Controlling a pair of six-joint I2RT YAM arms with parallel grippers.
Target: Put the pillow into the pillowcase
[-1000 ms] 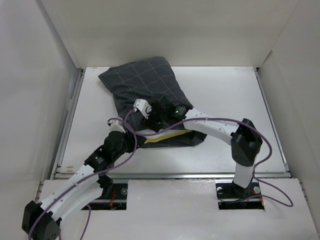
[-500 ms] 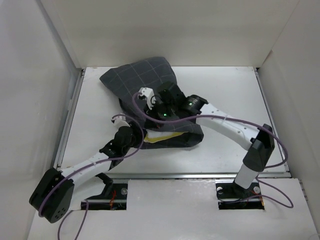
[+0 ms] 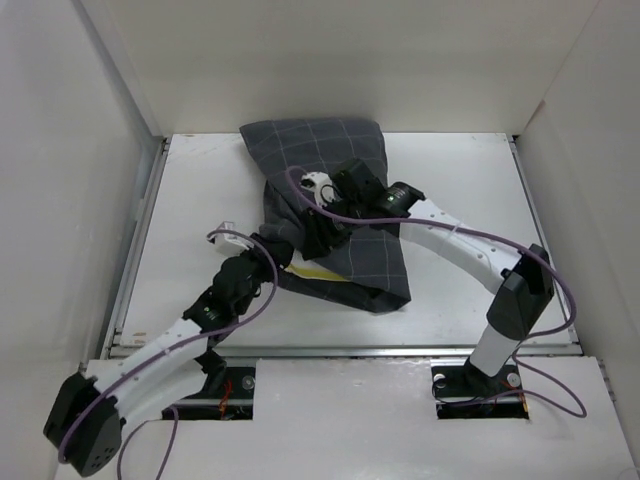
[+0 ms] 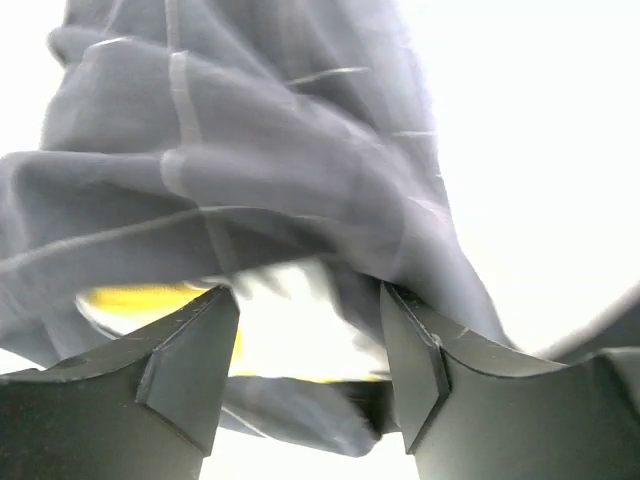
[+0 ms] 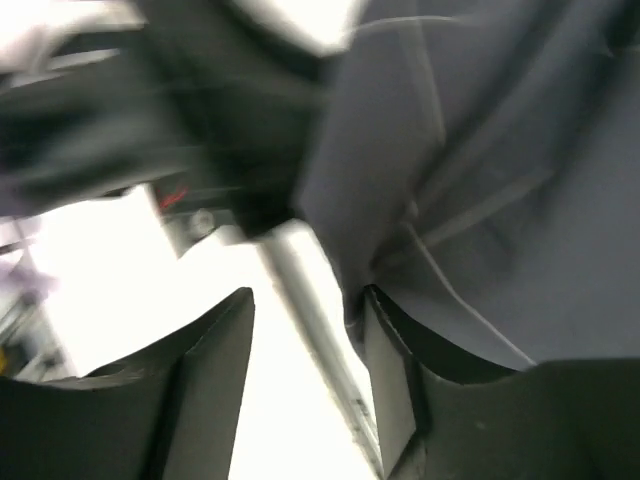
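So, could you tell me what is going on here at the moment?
Two robot arms are fitting a pillow into a dark checked pillowcase on the table. A white part of the pillow with yellow edging shows at the near opening. The left arm's jaws stand open there; the right arm's stand open at the case's middle.

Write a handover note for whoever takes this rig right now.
Left gripper: fingers apart at the near open end of the pillowcase; no pinch that I can see.
Right gripper: fingers apart against the pillowcase fabric, partway up; this view is blurred.
The pillowcase lies rumpled on the table, running from the back edge toward the arms.
Pillow: almost all inside, with a white part and its yellow edging showing at the near opening.
Done: pillow mostly in.
Left: push the last part in, pull the case edge over it, and probably straighten it.
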